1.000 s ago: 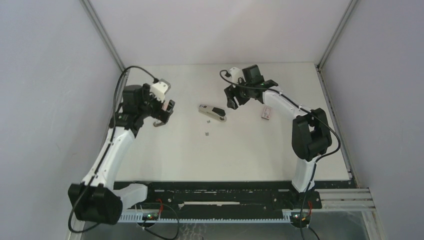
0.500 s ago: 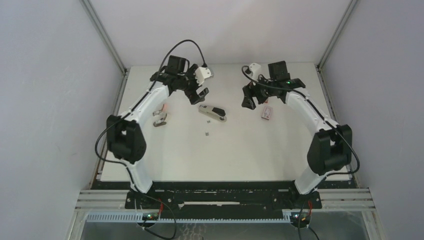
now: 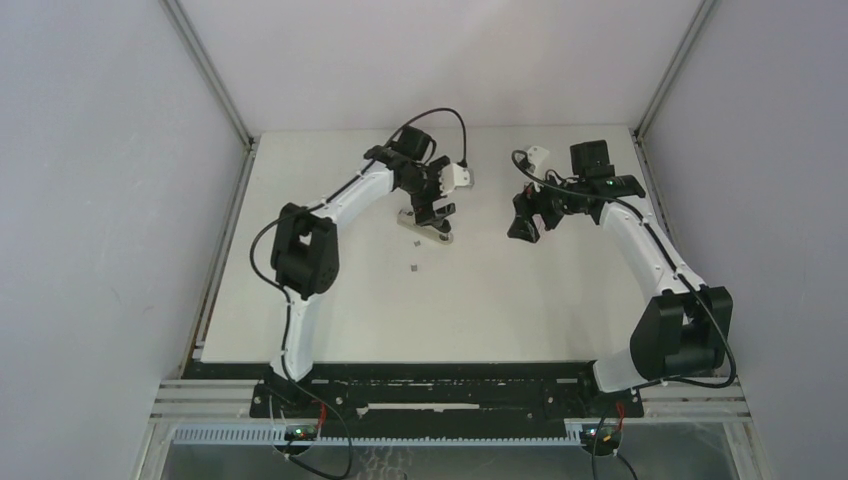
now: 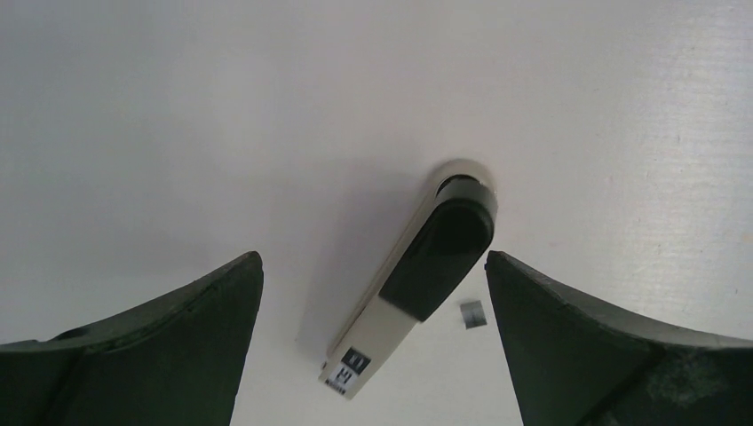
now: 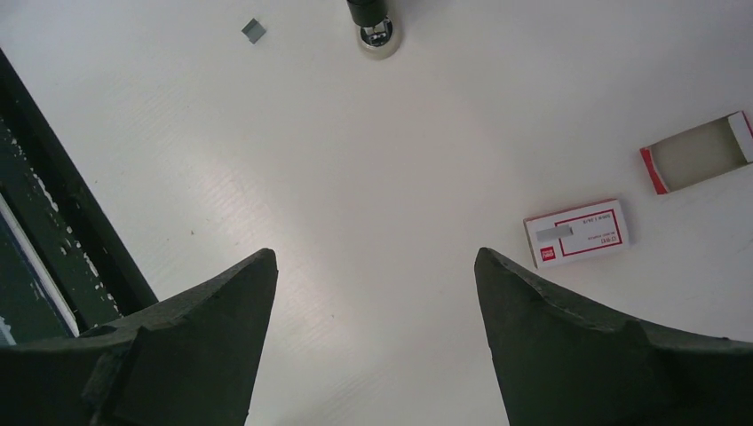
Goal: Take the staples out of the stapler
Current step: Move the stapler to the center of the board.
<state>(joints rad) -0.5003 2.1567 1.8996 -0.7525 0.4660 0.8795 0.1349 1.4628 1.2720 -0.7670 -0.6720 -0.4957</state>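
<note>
- One stapler (image 4: 417, 284) lies flat mid-table, with two specks of staples (image 4: 472, 314), possibly short strips, just beside it.
- Two red-and-white boxes (image 5: 577, 232).
- Left gripper (image 4: 373, 257): spread wide over the stapler, empty.
- Right gripper (image 5: 373, 253): released, empty.

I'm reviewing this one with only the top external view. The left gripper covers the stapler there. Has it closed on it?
Observer: No. In the left wrist view the left gripper is open, and the stapler lies unclamped on the table between its fingers.
Operator: What is the right gripper hiding from me?
Observer: The right wrist view shows a closed red-and-white box lying flat on the table beyond its open fingers.
Operator: Just that one?
Observer: No, an open box lies farther out, apart from the closed one.
</note>
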